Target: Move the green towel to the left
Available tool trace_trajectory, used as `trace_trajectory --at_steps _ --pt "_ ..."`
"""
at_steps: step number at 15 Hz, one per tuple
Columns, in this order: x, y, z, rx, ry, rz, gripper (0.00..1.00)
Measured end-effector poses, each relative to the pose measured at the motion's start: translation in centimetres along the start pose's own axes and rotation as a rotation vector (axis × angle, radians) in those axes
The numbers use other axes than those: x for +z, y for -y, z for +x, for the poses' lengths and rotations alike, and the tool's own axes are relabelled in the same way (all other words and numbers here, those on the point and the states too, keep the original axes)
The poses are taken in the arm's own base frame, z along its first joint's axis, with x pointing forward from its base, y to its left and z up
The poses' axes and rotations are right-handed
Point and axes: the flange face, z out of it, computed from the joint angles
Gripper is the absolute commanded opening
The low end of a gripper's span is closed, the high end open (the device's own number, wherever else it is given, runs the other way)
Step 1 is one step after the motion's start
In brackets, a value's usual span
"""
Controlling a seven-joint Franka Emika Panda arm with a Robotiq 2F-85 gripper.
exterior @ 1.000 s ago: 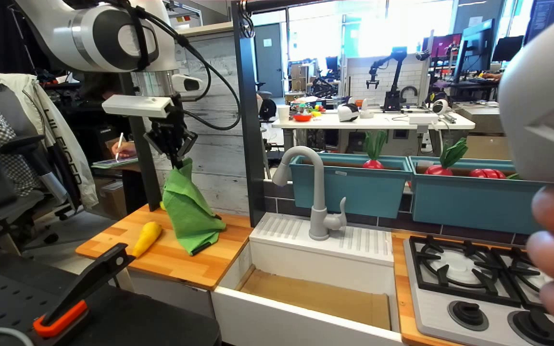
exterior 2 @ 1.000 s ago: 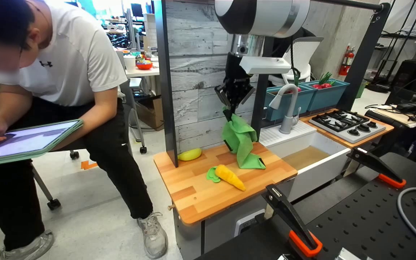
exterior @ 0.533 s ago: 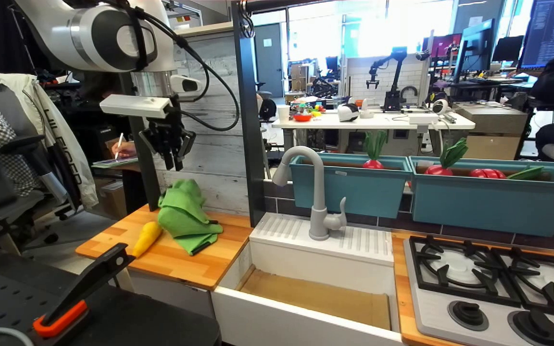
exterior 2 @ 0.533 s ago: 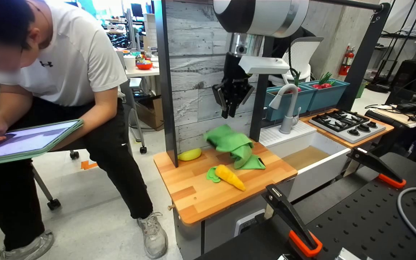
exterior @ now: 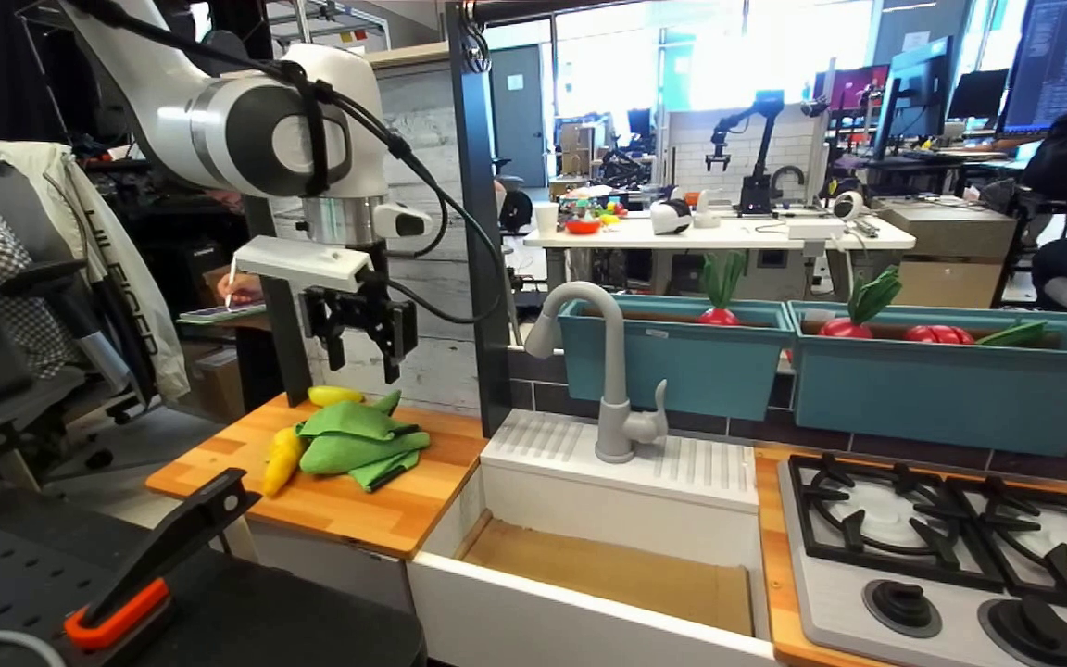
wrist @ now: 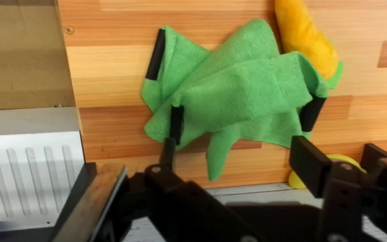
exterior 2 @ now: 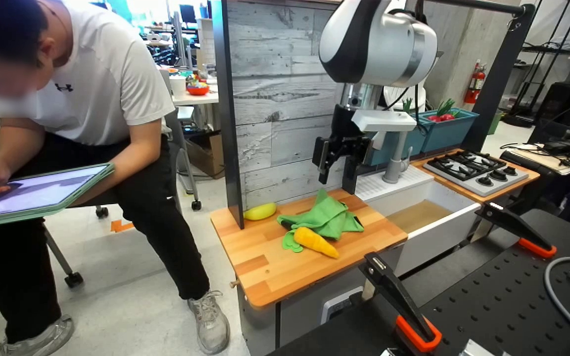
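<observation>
Jaws apart, empty; gripper [exterior 2: 336,183] above towel [exterior 2: 327,220], not touching. Likely step: grasp; next should be lower, pinch.

A carrot [wrist: 306,37] is cropped by the top edge of the wrist view, where the fingers [wrist: 309,164] partly hide a banana [wrist: 296,181]; in an exterior view, a seated person's face [exterior 2: 10,81] is blurred

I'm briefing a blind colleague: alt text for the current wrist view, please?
A crumpled green towel lies on a wooden countertop, with the open gripper at the bottom. A yellow plush carrot lies beside it, upper right; a ribbed white drainboard, lower left.
</observation>
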Motion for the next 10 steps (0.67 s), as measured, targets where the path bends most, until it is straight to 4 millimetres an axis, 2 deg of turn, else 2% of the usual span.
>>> trace_trajectory --at_steps 4,10 --pt "0.4 -3.5 -0.7 0.046 0.006 0.003 1.00" --pt "0.4 -3.7 -0.8 0.049 0.005 0.005 1.00"
